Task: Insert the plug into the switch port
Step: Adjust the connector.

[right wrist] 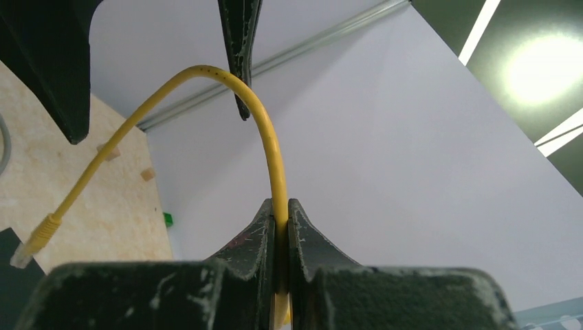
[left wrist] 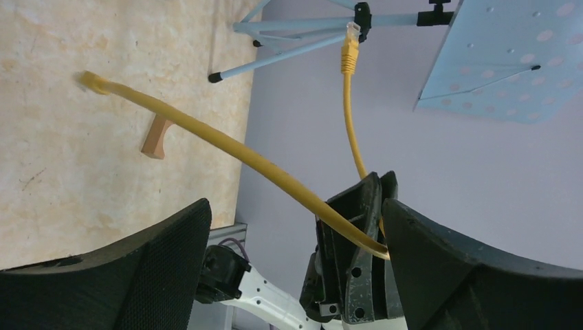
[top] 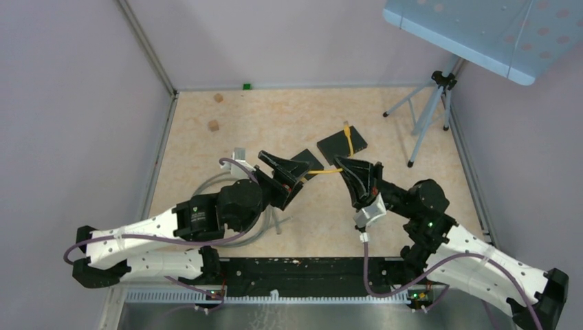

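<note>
A yellow cable (top: 323, 171) has a plug at each end. One plug (top: 347, 128) lies over the far black box (top: 333, 146); it also shows in the left wrist view (left wrist: 350, 42). The other plug (right wrist: 31, 245) hangs over the table by a second black box (top: 307, 162). My right gripper (top: 346, 166) is shut on the cable's middle; in the right wrist view (right wrist: 280, 206) the jaws pinch it. My left gripper (top: 294, 176) is open, and the cable (left wrist: 227, 146) runs between its fingers (left wrist: 144, 268) without being gripped. No port shows.
Two small wooden blocks (top: 214, 126) and a green block (top: 246, 86) lie at the far left of the table. A light stand's tripod (top: 430, 113) stands at the far right. A grey cable loop (top: 206, 185) lies under the left arm.
</note>
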`<state>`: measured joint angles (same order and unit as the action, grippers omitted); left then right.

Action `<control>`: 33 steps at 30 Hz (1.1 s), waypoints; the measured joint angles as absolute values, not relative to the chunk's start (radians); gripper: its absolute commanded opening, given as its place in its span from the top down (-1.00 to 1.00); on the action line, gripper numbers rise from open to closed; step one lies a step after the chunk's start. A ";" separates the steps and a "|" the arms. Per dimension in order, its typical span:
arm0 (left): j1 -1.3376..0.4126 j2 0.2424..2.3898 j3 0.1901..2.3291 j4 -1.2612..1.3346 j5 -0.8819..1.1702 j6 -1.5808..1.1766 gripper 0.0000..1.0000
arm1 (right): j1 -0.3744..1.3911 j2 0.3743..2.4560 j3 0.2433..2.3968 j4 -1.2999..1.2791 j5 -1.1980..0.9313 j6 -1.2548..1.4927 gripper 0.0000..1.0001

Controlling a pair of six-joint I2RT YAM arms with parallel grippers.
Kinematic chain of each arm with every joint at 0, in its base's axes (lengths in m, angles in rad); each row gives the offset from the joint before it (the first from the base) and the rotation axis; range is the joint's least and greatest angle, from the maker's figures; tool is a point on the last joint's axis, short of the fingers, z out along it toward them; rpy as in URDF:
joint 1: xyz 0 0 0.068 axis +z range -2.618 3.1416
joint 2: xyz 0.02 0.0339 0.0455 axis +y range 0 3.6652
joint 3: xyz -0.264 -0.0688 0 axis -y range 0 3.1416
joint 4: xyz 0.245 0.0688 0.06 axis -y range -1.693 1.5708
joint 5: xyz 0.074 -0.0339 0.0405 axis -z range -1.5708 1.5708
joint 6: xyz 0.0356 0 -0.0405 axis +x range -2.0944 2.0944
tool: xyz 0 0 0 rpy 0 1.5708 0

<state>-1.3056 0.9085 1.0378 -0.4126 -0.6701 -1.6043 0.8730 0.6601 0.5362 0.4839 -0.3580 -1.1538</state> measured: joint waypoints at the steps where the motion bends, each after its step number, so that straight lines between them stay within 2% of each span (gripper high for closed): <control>1: -1.306 0.909 1.036 -0.417 -0.666 -1.620 -0.89 | 0.873 0.650 0.536 0.479 -0.364 -1.147 1.00; 11: -1.305 0.831 0.949 -0.402 -0.667 -1.692 -0.58 | 0.875 0.496 0.530 0.374 -0.480 -1.048 1.00; 15: -1.305 0.830 0.944 -0.397 -0.668 -1.694 -0.52 | 0.875 0.443 0.530 0.319 -0.540 -1.000 1.00; 18: -1.305 0.830 0.939 -0.381 -0.666 -1.689 -0.39 | 0.875 0.426 0.530 0.271 -0.570 -0.981 1.00; 27: -1.303 0.841 0.926 -0.350 -0.655 -1.670 0.31 | 0.875 0.414 0.534 0.132 -0.658 -0.932 1.00; 33: -1.303 0.833 0.920 -0.341 -0.651 -1.649 0.88 | 0.875 0.394 0.538 0.092 -0.668 -0.907 1.00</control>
